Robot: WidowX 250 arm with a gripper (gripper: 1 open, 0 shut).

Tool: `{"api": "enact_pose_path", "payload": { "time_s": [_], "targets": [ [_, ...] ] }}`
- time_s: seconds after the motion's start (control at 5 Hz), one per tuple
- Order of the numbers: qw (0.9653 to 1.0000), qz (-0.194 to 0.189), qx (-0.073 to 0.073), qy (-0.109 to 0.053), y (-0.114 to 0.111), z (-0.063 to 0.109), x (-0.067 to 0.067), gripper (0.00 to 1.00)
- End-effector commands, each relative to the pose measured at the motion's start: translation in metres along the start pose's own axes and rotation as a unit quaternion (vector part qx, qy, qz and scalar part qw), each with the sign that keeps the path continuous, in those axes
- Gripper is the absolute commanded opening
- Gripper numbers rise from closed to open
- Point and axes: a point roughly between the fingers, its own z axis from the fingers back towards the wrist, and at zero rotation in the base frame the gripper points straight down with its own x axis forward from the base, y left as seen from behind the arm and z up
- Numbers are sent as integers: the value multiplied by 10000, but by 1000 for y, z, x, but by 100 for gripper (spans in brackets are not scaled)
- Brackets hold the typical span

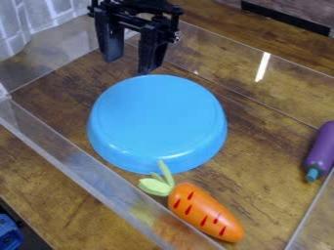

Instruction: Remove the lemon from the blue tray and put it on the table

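Blue tray (156, 121) sitting mid-tabletop (268, 103), round and glossy, low rim all the way round, plain blue surface facing the camera. Lemon not to be made out in this view, so its place cannot be told.

Jaws hanging at the far side of the tray, just past its back rim and apart from it. Two dark fingers (113, 43) pointing down with a clear gap between them — open, gripping nothing. Whether the tips touch the wood: cannot tell.

At the near edge, a toy carrot (206, 214), orange with dark dashes, lying slantwise with its point toward the lower right. Yellow-green leaves (159, 183) at its upper end, just beside the tray's front rim, perhaps touching it. Far narrower than the tray.

Off to the right, a purple eggplant (321, 146), partly cut by the frame edge, well apart from tray and carrot, stem end toward the camera.

Dark brown wood grain all round, shiny, with a bright streak of reflected light on the right half. Clear acrylic walls (62, 156) fencing the tabletop — one running diagonally along the near left side, close by the tray's left rim.
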Motion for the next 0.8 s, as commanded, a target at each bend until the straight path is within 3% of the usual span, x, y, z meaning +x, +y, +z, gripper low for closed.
{"api": "enact_pose_path", "payload": {
  "time_s": [0.0,0.2,0.6],
  "targets": [
    [9999,-145,74,51,15,-5,13,100],
    [9995,-274,150,104,22,-2,17,100],
    [9983,-527,260,57,18,7,37,100]
  ]
}}
